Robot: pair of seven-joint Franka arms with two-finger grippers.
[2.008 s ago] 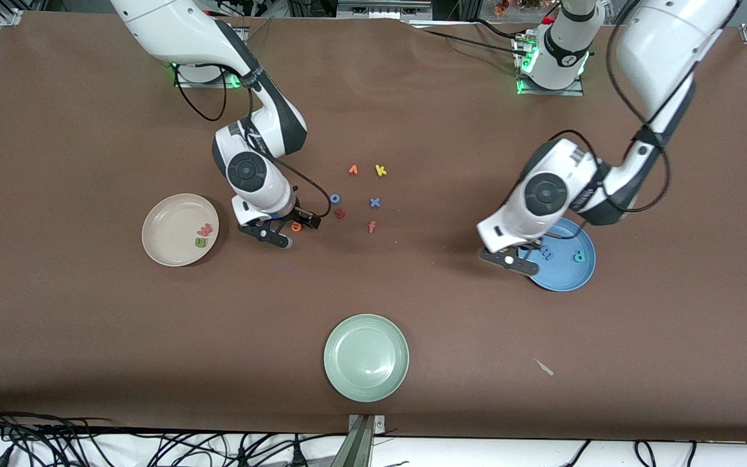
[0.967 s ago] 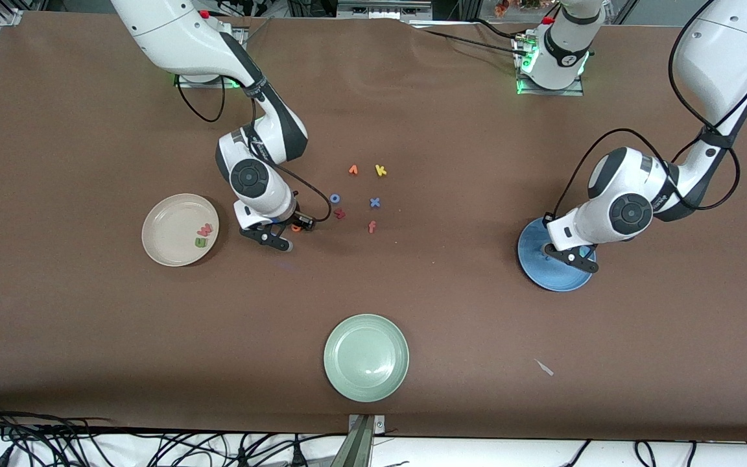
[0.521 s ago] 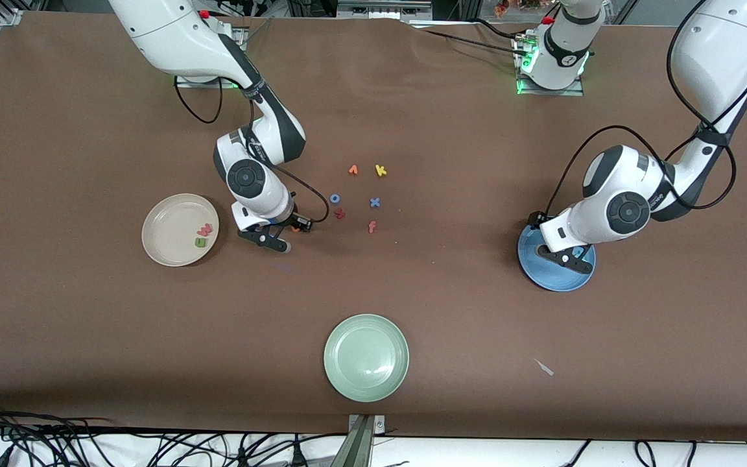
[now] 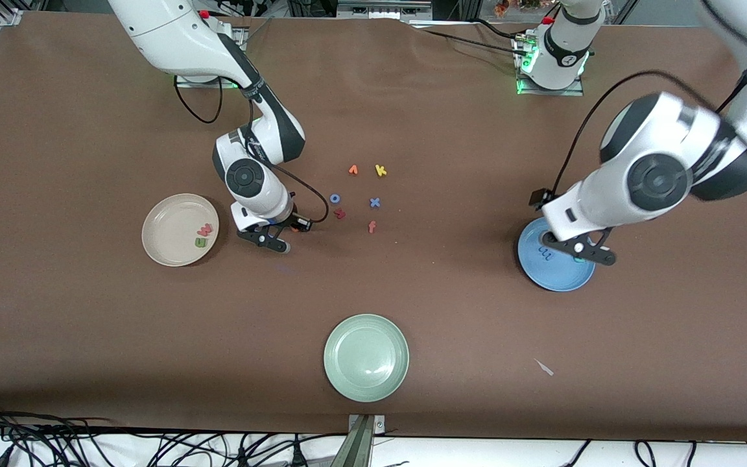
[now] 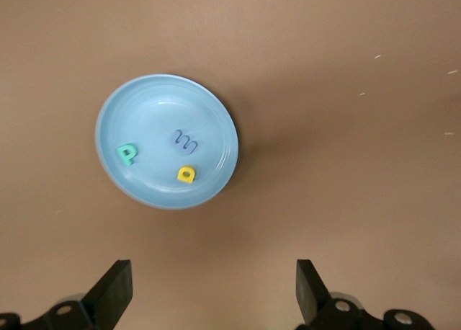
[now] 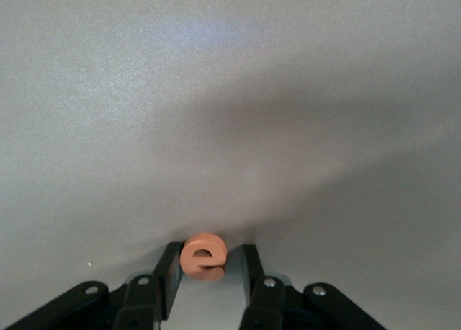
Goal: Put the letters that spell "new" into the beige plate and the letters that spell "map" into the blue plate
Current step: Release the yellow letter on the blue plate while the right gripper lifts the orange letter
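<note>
The blue plate (image 4: 558, 277) (image 5: 162, 92) holds a blue m (image 4: 545, 254) (image 5: 186, 138), a teal p (image 5: 127, 153) and a yellow a (image 5: 186, 174). My left gripper (image 4: 578, 250) (image 5: 214, 287) hangs high over that plate, open and empty. In the beige plate (image 4: 165, 224) lie a pinkish-red w (image 4: 204, 229) and a green n (image 4: 201, 243). My right gripper (image 4: 281, 235) (image 6: 209, 265) is down at the table between the beige plate and the loose letters. The orange e (image 6: 204, 256) sits between its fingers: one touches it, the other stands a sliver off.
Loose letters lie mid-table: an orange one (image 4: 353, 170), yellow k (image 4: 380, 170), blue o (image 4: 334, 198), blue x (image 4: 375, 202), dark red h (image 4: 340, 213) and orange-red f (image 4: 371, 226). A pale green plate (image 4: 366, 357) sits nearest the front camera. A white scrap (image 4: 545, 368) lies beside it.
My left gripper opened, left the yellow a in the blue plate and rose. My right gripper settled over the orange e and its fingers narrowed around it.
</note>
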